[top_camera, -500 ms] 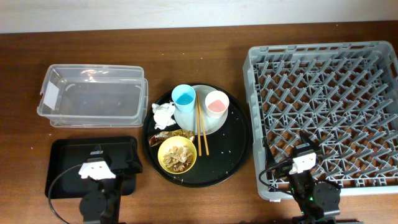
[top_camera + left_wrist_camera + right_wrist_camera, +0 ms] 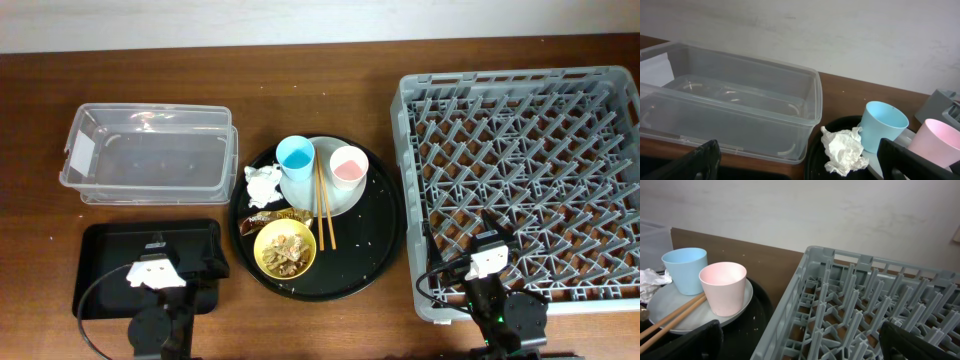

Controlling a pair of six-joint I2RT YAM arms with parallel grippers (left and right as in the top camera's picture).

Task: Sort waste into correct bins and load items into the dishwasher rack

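A light blue cup [image 2: 296, 154] and a pink-and-white cup [image 2: 348, 165] stand on a pale plate [image 2: 338, 198], with wooden chopsticks [image 2: 325, 212] laid across it. A crumpled white tissue [image 2: 262, 183], a gold-brown wrapper [image 2: 283, 216] and a yellow bowl [image 2: 286, 249] of food scraps lie beside it. The clear tub [image 2: 150, 152] and the black rectangular tray [image 2: 108, 251] are at the left, the grey rack [image 2: 530, 170] at the right. My left gripper [image 2: 800, 167] is open and empty, raised, facing the tissue [image 2: 842, 150] and tub [image 2: 730, 112]. My right gripper [image 2: 800, 347] is open and empty over the rack's front left corner [image 2: 805, 315].
The cups, plate, bowl and waste all sit on a large round black tray [image 2: 375, 245] in the middle of the brown table. A pale wall runs along the table's far edge. The left arm's wrist hangs over the black rectangular tray's near edge.
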